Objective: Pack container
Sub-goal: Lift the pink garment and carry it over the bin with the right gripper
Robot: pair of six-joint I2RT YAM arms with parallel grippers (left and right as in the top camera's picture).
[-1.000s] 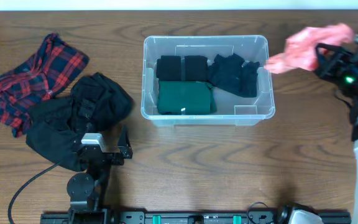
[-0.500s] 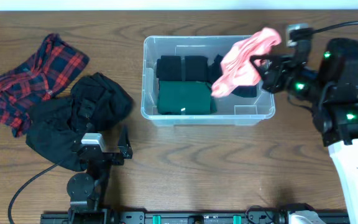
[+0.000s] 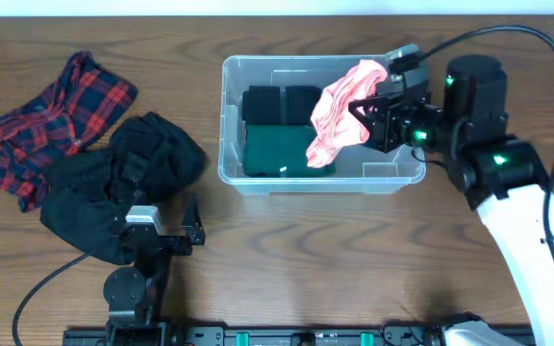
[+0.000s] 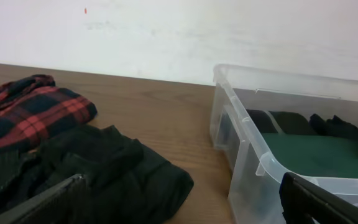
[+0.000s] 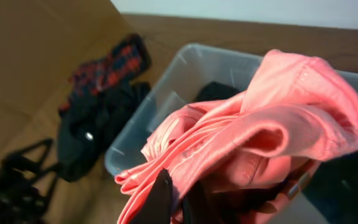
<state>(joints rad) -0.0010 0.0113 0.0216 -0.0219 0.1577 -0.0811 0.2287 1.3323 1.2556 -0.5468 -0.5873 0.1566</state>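
The clear plastic container [image 3: 231, 115] stands at the table's middle and holds a folded green garment [image 3: 275, 152] and folded black ones [image 3: 277, 104]. My right gripper [image 3: 362, 117] is shut on a bunched pink garment [image 3: 339, 111] and holds it above the container's right half. In the right wrist view the pink garment [image 5: 260, 143] fills the frame around my fingers [image 5: 179, 199], with the container [image 5: 166, 93] behind. My left gripper [image 3: 162, 231] rests open and empty near the table's front left; its view shows the container [image 4: 241, 143] to its right.
A red plaid garment [image 3: 51, 111] and a heap of black clothing [image 3: 118, 178] lie on the table's left side, also in the left wrist view [image 4: 30, 115]. Bare wood lies in front of the container.
My right gripper has carried the pink garment leftward from the table's far right edge to above the container. The left arm has not moved.
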